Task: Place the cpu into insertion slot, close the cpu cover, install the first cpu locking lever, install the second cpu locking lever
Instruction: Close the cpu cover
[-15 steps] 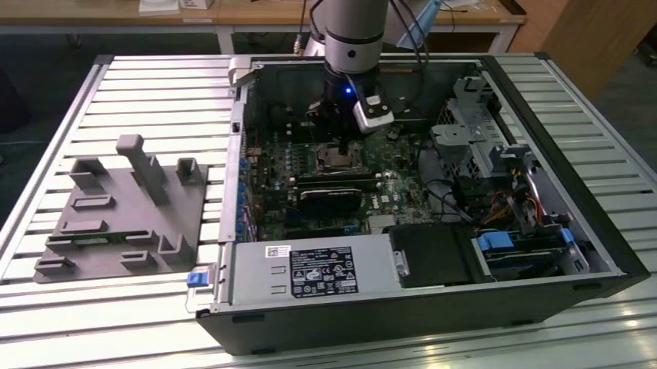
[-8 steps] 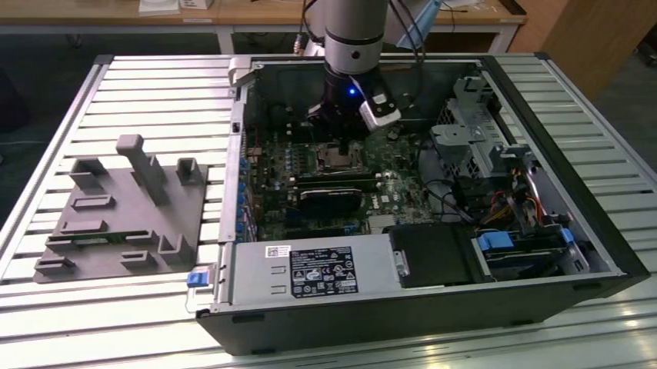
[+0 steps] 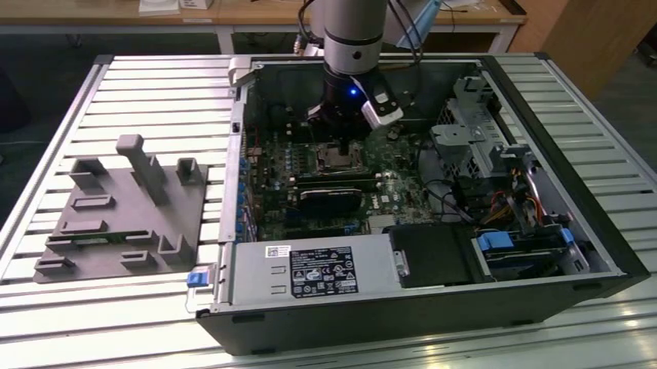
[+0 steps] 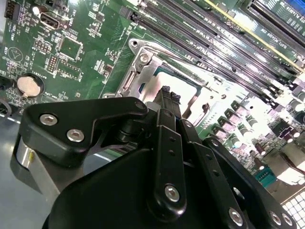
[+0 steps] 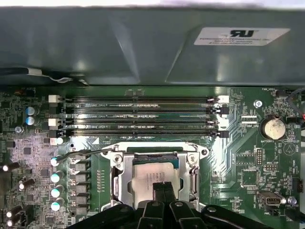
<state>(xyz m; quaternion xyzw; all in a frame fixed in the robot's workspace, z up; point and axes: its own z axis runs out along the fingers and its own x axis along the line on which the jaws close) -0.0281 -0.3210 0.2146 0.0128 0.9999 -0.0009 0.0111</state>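
Note:
The cpu [image 5: 145,175], a pale silver square chip, lies in the insertion slot [image 3: 334,159] on the green board. The silver cpu cover [image 5: 119,177] frames it and looks laid down over its edges. My gripper [image 5: 164,187] hangs straight over the chip, its two black fingers pressed together with nothing between them. In the second wrist view the gripper [image 4: 168,90] has its tips just above the socket frame [image 4: 142,64]. A thin wire locking lever [image 5: 88,153] runs along one side of the socket and is not tucked down. In the exterior view the gripper [image 3: 339,147] reaches down inside the open case.
Long black memory slots [image 5: 138,117] lie just beyond the socket, with the case wall [image 5: 143,43] behind. Capacitors [image 5: 55,177] and a coin battery [image 5: 273,127] flank the socket. On the exterior view's left a grey fixture plate [image 3: 123,215] rests on the table. The power supply [image 3: 308,269] sits at the case front.

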